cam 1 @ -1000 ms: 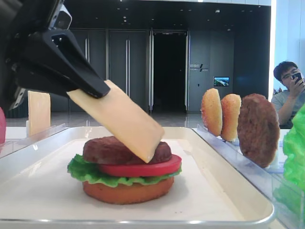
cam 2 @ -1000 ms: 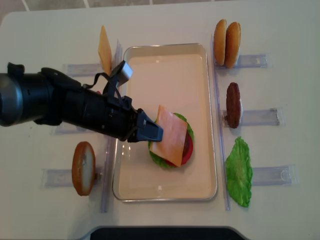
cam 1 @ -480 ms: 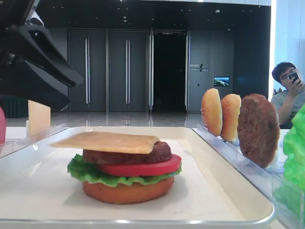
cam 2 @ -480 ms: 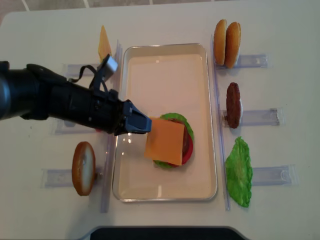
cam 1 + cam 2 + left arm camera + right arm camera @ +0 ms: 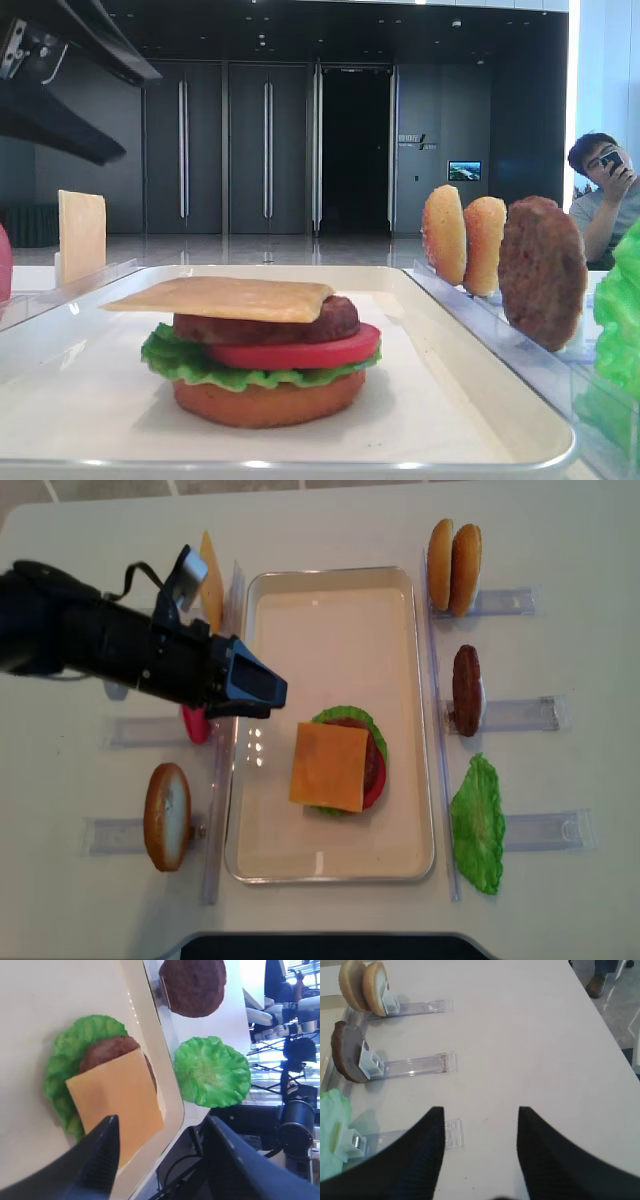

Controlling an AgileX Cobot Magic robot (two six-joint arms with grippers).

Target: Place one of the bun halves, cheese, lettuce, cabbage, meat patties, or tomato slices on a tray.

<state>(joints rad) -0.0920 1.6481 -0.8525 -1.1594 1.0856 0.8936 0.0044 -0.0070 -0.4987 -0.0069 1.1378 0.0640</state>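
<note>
— Where's the cheese (image 5: pixel 329 766)?
— Flat atop the stack on the tray (image 5: pixel 330 600). Left gripper (image 5: pixel 262 690) spread, holding nothing; right gripper (image 5: pixel 481 1125) spread too.
— Handling?
— Probably light, stiff; pinch an overhanging edge.

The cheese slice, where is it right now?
In the overhead view the cheese slice lies flat on top of the burger stack, over the patty, in the lower middle of the tray, right of the open left gripper.
</note>
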